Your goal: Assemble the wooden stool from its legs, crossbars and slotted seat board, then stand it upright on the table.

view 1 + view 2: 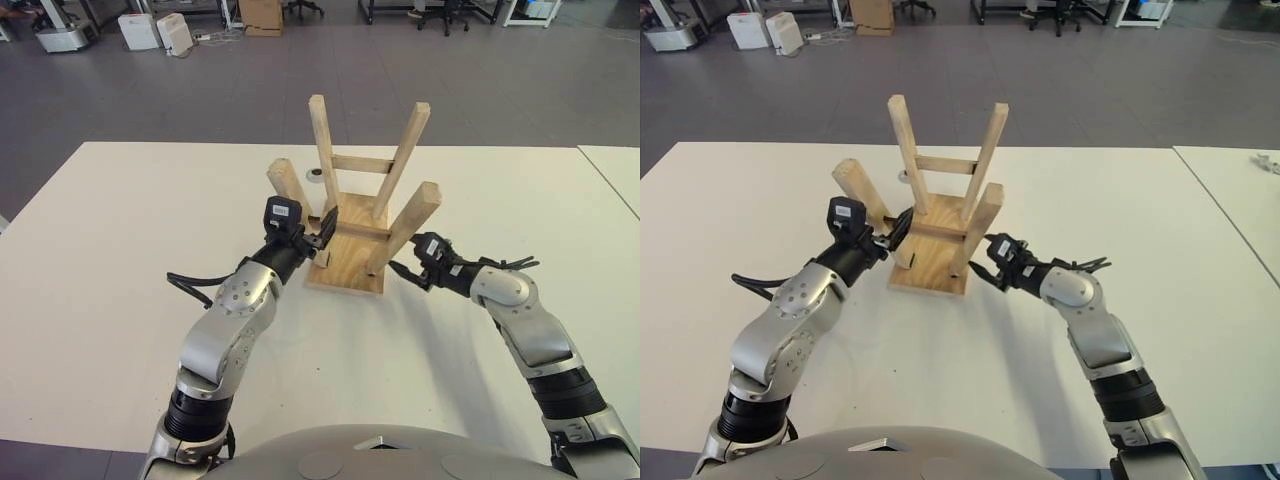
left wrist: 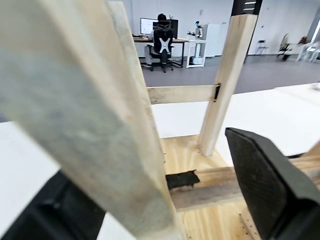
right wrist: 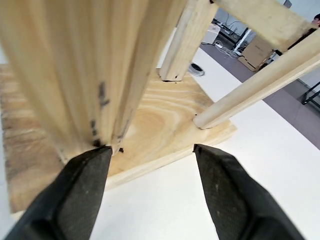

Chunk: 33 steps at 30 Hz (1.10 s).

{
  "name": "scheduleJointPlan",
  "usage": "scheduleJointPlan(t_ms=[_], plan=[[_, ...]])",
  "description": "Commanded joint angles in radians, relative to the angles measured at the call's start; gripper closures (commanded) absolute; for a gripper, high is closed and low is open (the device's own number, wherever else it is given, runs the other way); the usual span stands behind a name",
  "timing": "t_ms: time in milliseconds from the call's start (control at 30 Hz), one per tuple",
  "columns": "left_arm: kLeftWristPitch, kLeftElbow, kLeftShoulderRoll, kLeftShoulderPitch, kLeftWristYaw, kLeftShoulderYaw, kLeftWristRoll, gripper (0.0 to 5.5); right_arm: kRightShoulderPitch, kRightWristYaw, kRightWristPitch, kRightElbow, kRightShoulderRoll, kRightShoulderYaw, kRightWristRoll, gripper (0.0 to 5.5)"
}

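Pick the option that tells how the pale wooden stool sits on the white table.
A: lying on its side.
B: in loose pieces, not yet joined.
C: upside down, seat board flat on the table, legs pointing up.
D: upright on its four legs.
C: the pale wooden stool has its rectangular seat board flat on the white table, with all four legs slanting upward, joined by crossbars.

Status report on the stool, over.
Left gripper open around left leg. Right gripper open by right leg base. Stool upside down on table. Small ring behind, not blocking.
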Motion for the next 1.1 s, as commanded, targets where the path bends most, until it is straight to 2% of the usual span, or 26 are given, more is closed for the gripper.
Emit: scheduleJointPlan(t_ms=[33, 133, 233, 333, 400, 500, 633, 667, 733, 867, 1000, 1100], plan=[[0.049, -0.068, 0.043, 0.051, -0.051, 0.078, -0.06, 1.93, 0.018, -0.002, 0.018, -0.046, -0.104, -0.16, 0.024, 2.43], [0.075, -0.193, 0.116, 0.012, -0.142, 0.133, -0.146, 1.93, -0.022, -0.001, 0.044, -0.034, -0.179, -0.312, 0.075, 2.43], [0.125, -0.242, 0.125, -0.194, -0.146, 0.287, -0.373, 1.93, -0.193, -0.046, 0.155, -0.066, -0.142, -0.422, 0.24, 2.43], [0.149, -0.113, 0.267, -0.492, -0.195, 0.449, -0.513, 1.93, -0.459, -0.171, 0.326, -0.16, -0.053, -0.504, 0.513, 2.43], [0.154, 0.014, 0.339, -0.61, -0.248, 0.489, -0.537, 1.93, -0.587, -0.254, 0.425, -0.196, -0.017, -0.538, 0.67, 2.43], [0.132, 0.102, 0.323, -0.536, -0.328, 0.393, -0.497, 1.93, -0.532, -0.317, 0.579, -0.25, 0.024, -0.501, 0.813, 2.43], [0.021, 0.238, 0.238, -0.273, -0.411, 0.116, -0.327, 1.93, -0.243, -0.274, 0.622, -0.277, 0.014, -0.307, 0.748, 2.43], [-0.014, 0.283, 0.228, -0.212, -0.442, 0.046, -0.281, 1.93, -0.2, -0.263, 0.605, -0.261, 0.007, -0.282, 0.721, 2.43], [-0.061, 0.333, 0.217, -0.16, -0.481, -0.021, -0.232, 1.93, -0.169, -0.247, 0.582, -0.253, -0.005, -0.258, 0.698, 2.43], [-0.038, 0.248, 0.192, -0.223, -0.471, 0.069, -0.302, 1.93, -0.236, -0.239, 0.552, -0.271, 0.002, -0.289, 0.743, 2.43], [0.038, 0.135, 0.208, -0.326, -0.387, 0.297, -0.519, 1.93, -0.403, -0.284, 0.502, -0.175, 0.012, -0.488, 0.88, 2.43], [0.092, 0.075, 0.283, -0.398, -0.377, 0.393, -0.639, 1.93, -0.478, -0.28, 0.481, -0.111, -0.046, -0.535, 0.883, 2.43]])
